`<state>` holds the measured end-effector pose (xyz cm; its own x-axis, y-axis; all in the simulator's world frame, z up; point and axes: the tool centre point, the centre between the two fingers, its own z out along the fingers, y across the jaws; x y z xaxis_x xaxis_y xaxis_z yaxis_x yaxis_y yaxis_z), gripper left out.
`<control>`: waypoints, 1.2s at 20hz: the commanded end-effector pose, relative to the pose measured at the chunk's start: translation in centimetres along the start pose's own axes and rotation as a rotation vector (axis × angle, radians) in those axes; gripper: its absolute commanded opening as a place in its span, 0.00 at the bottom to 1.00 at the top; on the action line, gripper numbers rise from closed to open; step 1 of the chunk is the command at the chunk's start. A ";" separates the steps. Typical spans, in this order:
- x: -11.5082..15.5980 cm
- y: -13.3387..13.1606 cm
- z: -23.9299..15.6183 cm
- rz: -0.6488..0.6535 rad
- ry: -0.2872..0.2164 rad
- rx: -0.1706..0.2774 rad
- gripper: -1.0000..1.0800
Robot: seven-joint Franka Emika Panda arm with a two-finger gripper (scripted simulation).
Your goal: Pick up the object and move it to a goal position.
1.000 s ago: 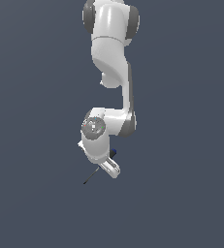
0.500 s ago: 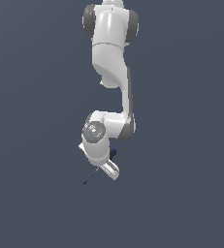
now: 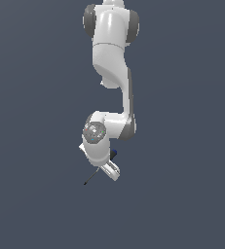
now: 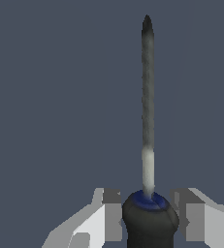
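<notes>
Arm: the white Franka arm (image 3: 115, 73) hangs down the middle of the exterior view from the top edge, bending at a grey-jointed wrist below the centre of the frame.
Hand: the hand (image 3: 107, 169) sits just below that wrist, angled toward the lower right of the exterior view; in the wrist view its two fingers (image 4: 109, 215) stand on either side of the handle, touching it, so it is grasping the screwdriver.
Screwdriver: the screwdriver (image 4: 148, 145) is held in the hand, its black handle between the fingers and its thin shaft pointing straight up the wrist view.
Exterior view only: the shaft (image 3: 91, 177) shows as a fine dark line slanting down and left out of the hand, with a small dark blue patch beside the wrist; the arm is cut off at the top edge.
Wrist view only: the blue ring where shaft meets handle, the shaft's pale lower part and dark tip, and the finger contact.
Background: plain slate grey in both views; no container is visible.
</notes>
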<state>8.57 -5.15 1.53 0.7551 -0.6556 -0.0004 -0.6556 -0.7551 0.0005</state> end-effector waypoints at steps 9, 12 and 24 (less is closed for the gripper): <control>-1.1 0.0 -2.7 0.000 0.000 0.001 0.00; -1.8 0.0 -4.5 0.000 0.000 0.001 0.00; -6.2 -0.1 -16.0 0.000 -0.001 0.002 0.00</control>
<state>4.45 -1.45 15.79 0.7551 -0.6556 -0.0021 -0.6556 -0.7551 0.0000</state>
